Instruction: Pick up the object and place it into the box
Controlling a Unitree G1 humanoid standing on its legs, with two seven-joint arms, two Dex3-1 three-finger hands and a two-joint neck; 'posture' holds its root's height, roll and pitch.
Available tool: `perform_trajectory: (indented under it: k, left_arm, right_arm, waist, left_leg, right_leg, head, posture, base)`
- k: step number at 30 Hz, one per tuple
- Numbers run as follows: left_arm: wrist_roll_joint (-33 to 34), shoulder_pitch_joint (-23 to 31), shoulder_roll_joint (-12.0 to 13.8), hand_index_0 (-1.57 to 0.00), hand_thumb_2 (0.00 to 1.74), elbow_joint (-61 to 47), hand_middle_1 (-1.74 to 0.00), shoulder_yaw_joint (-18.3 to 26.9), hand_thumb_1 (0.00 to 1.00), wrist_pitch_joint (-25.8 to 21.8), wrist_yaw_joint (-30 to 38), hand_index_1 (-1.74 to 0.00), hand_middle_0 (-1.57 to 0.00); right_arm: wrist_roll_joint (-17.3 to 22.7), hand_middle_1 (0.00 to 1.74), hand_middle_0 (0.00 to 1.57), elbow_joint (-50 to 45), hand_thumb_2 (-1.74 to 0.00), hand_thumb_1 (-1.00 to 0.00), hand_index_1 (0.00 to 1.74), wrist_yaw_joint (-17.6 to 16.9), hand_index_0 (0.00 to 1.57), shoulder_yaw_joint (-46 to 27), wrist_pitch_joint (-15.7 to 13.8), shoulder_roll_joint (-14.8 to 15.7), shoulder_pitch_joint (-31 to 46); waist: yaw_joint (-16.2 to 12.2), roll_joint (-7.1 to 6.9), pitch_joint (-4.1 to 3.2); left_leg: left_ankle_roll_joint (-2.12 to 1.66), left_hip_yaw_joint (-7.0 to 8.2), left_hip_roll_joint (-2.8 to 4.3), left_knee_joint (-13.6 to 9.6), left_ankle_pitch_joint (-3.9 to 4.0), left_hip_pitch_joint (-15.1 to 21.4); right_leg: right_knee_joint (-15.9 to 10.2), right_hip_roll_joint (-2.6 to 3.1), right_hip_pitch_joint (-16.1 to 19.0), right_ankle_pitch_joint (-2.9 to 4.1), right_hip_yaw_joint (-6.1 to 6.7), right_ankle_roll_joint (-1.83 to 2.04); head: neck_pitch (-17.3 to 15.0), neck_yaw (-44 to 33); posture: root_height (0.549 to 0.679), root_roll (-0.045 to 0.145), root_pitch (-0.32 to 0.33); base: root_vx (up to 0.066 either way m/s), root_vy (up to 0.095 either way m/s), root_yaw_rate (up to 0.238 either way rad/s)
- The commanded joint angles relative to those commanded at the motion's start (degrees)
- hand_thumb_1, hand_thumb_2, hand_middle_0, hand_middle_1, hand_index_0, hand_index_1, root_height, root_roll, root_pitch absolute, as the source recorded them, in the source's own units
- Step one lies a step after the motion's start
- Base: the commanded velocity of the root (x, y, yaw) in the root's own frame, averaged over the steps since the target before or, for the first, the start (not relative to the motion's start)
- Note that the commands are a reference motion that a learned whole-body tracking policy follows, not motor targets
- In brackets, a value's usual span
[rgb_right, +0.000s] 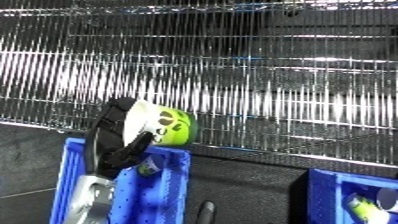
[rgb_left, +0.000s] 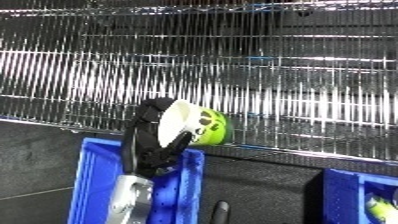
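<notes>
The left hand has its fingers wrapped round the white-and-lime-green rounded cup, likely light, rigid and slick, held above the blue plastic bin's twelve o'clock rim.

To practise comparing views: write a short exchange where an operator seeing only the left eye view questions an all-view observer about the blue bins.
Operator: Is anything in the bin beneath the left hand?
Observer: Yes; the right eye view shows a small greenish item inside that bin, below the left hand holding the green-and-white object.
Operator: And the right bin?
Observer: Its item shows more fully there: white with a green part.
</notes>
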Motion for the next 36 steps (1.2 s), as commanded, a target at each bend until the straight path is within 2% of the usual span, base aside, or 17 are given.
perform_trajectory:
  k: [4,9,13,17,22,27,32,36]
  left_arm:
    - [1.4,5.4,0.4,-1.57,1.74,-8.7,-1.74,1.9,1.0,-1.1,1.3,-1.74,-1.57]
    - [3.2,11.0,1.0,-1.57,1.74,-15.5,-1.74,4.7,1.0,-1.3,5.2,-1.74,-1.57]
    - [4.1,14.9,1.8,-1.57,1.74,-15.7,-1.74,7.2,1.0,-0.3,7.4,-1.74,-1.57]
    - [6.6,18.8,2.5,-1.57,1.74,-13.5,-1.74,8.6,1.0,-0.3,8.6,-1.74,-1.57]
    - [9.0,22.5,2.8,-1.57,1.74,-7.4,-1.74,9.6,1.0,-1.7,10.3,-1.74,-1.57]
    - [11.0,24.4,2.1,-1.57,1.74,0.4,-1.74,9.9,1.0,-2.1,12.6,-1.74,-1.57]
    - [11.8,23.3,2.9,-1.57,1.74,7.4,-1.74,11.5,1.0,-0.4,12.5,-1.74,-1.57]
    - [12.6,20.1,4.6,-1.57,1.74,12.3,-1.74,12.6,1.0,1.2,11.6,-1.74,-1.57]
  right_arm:
    - [0.9,0.0,0.0,-0.2,0.0,0.0,0.0,-0.3,0.0,-1.4,-0.8,-0.8,1.8]
    - [2.6,0.0,0.0,1.1,0.0,0.0,0.0,0.1,0.0,-3.4,-1.5,-1.4,3.2]
    - [4.1,0.0,0.0,1.7,0.0,0.0,0.0,0.6,0.0,-4.8,-2.2,-1.4,4.8]
    - [4.1,0.0,0.0,2.1,0.0,0.0,0.0,1.2,0.0,-5.7,-2.4,-1.8,6.1]
    - [3.9,0.0,0.0,2.9,0.0,0.0,0.0,2.0,0.0,-6.4,-2.3,-2.6,6.6]
    - [2.9,0.0,0.0,3.7,0.0,0.0,0.0,1.8,0.0,-6.1,-1.2,-2.9,6.5]
    - [1.6,0.0,0.0,4.9,0.0,0.0,0.0,2.4,0.0,-4.5,0.2,-2.4,7.0]
    - [0.9,0.0,0.0,6.5,0.0,0.0,0.0,3.8,0.0,-3.3,0.1,-1.9,7.9]
  waist:
    - [1.9,1.44,0.0]
    - [4.2,2.65,0.0]
    - [5.5,3.03,0.0]
    - [6.3,3.33,0.0]
    - [7.0,3.57,0.0]
    - [7.5,3.2,0.0]
    - [7.7,1.51,0.0]
    - [7.0,-0.61,0.0]
  left_leg:
    - [0.21,-1.1,-1.07,-0.2,0.13,0.0]
    - [0.27,-2.36,-2.2,-0.5,0.43,0.1]
    - [0.26,-3.05,-2.54,-1.0,0.87,0.2]
    - [0.24,-3.47,-2.67,-1.2,1.3,0.0]
    - [0.12,-3.88,-2.6,-1.9,2.01,0.1]
    - [-0.12,-4.18,-2.38,-3.1,2.94,0.4]
    - [-0.24,-4.3,-1.71,-4.2,3.38,0.9]
    - [-0.45,-4.27,-0.73,-5.8,3.92,1.8]
  right_leg:
    - [0.4,-0.65,0.4,-0.41,-1.1,-0.28]
    - [0.9,-1.33,1.1,-0.92,-2.62,-0.56]
    - [0.9,-1.64,1.6,-1.13,-3.64,-0.66]
    - [0.9,-1.72,1.9,-1.36,-4.38,-0.88]
    - [0.7,-1.65,2.3,-1.71,-4.94,-1.22]
    - [0.6,-1.67,2.9,-2.24,-5.47,-1.45]
    - [0.9,-1.27,3.6,-3.1,-5.62,-1.8]
    - [0.4,-0.72,4.4,-3.4,-5.2,-1.82]
  head:
    - [-0.8,3.3]
    - [-1.2,5.5]
    - [-1.0,6.3]
    - [-1.1,6.2]
    - [-1.8,3.2]
    - [-3.5,-4.4]
    - [-4.2,-14.8]
    - [-3.5,-21.0]
  posture:
    - [0.653,0.036,0.105]
    - [0.653,0.041,0.102]
    - [0.654,0.042,0.102]
    - [0.655,0.043,0.104]
    - [0.655,0.044,0.105]
    - [0.655,0.044,0.104]
    - [0.654,0.04,0.098]
    - [0.654,0.035,0.094]
  base:
    - [-0.017,-0.029,0.217]
    - [-0.012,-0.046,0.228]
    - [-0.014,-0.045,0.17]
    - [-0.021,-0.018,0.116]
    - [-0.021,0.01,0.068]
    - [-0.011,0.011,0.095]
    - [0.018,-0.007,0.057]
    - [0.022,-0.01,-0.025]
